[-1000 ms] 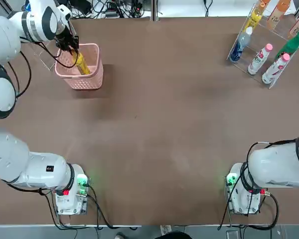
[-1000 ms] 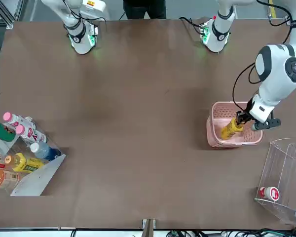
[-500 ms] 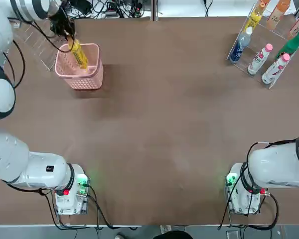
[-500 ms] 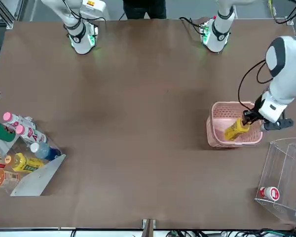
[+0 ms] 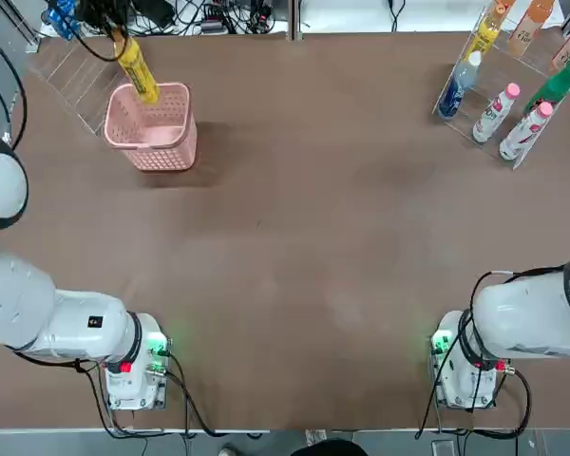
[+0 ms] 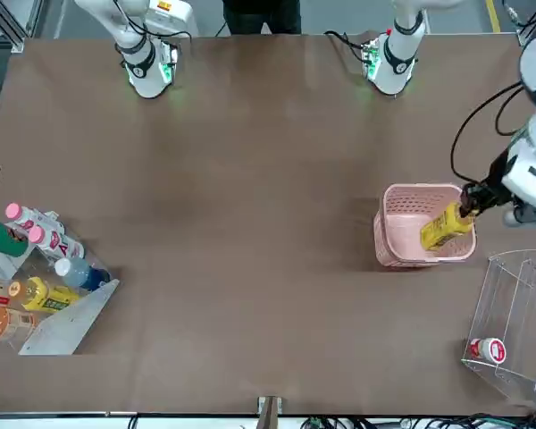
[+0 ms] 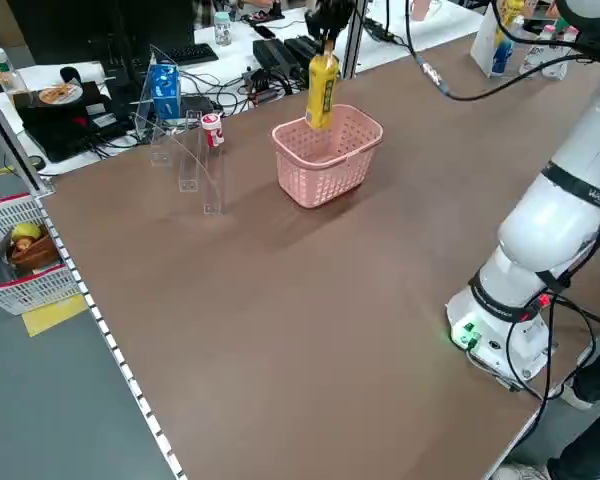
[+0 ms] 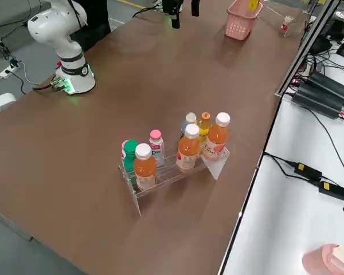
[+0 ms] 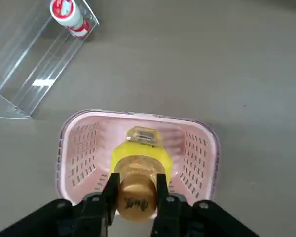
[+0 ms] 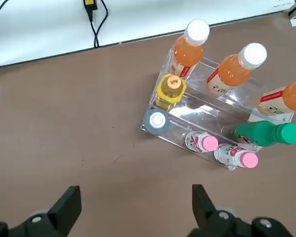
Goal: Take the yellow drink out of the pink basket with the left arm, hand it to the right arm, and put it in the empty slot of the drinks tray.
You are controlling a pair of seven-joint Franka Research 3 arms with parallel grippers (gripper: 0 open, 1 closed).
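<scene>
My left gripper (image 9: 136, 190) is shut on the darker yellow cap of the yellow drink (image 9: 137, 159), which hangs upright over the pink basket (image 9: 201, 129). From the left side, the yellow drink (image 7: 322, 88) has its lower end about level with the rim of the pink basket (image 7: 330, 165). From overhead, the yellow drink (image 5: 137, 68) slants above the pink basket (image 5: 155, 142) at the far left. My right gripper (image 10: 135, 212) is open, high above the drinks tray (image 10: 183, 134). The middle slot (image 10: 207, 109) of that tray holds no bottle.
A clear acrylic stand (image 6: 518, 313) with a small red-and-white bottle (image 6: 489, 349) sits beside the basket at the table's far left corner. Several orange, pink, green and blue bottles fill the drinks tray (image 5: 454, 116) at the far right. Cables run along the far edge.
My left gripper has lifted the yellow drink up out of the pink basket and drawn it slightly toward the far edge. The right arm has stayed still.
</scene>
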